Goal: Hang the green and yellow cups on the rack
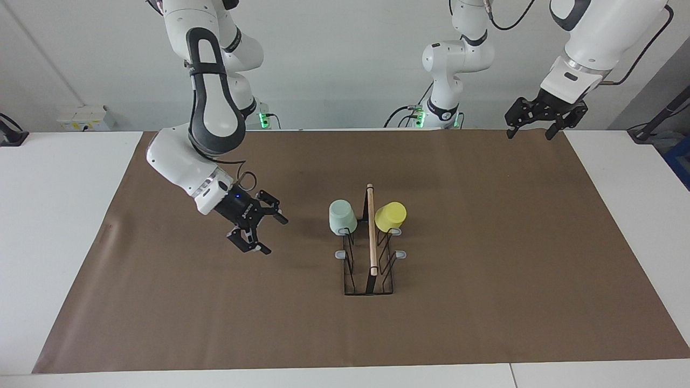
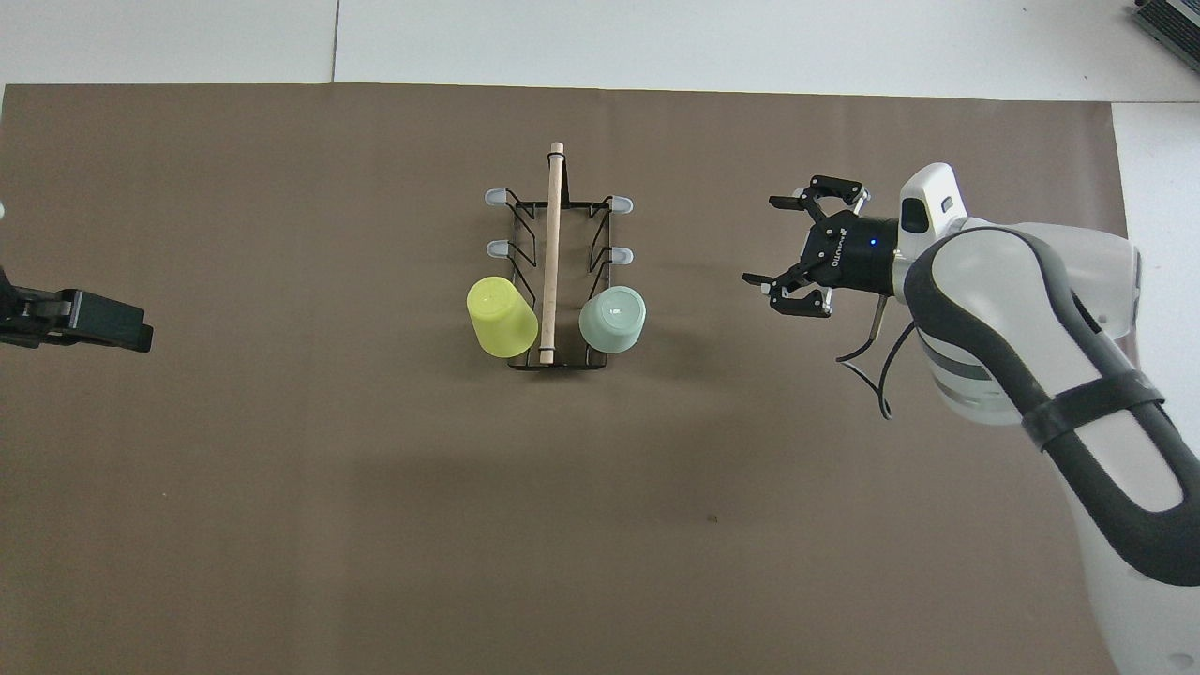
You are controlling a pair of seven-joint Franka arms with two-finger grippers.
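The rack, black wire with a light wooden rod, stands mid-mat. A mint green cup hangs upside down on a prong at the rack's end nearest the robots, on the right arm's side. The yellow cup hangs tilted on the matching prong on the left arm's side. My right gripper is open and empty, low over the mat beside the rack, well apart from the green cup. My left gripper waits open and empty, raised over the mat's edge at the left arm's end.
A brown mat covers most of the white table. Grey-tipped prongs farther along the rack carry nothing. Cables and the arm bases stand along the robots' edge of the table.
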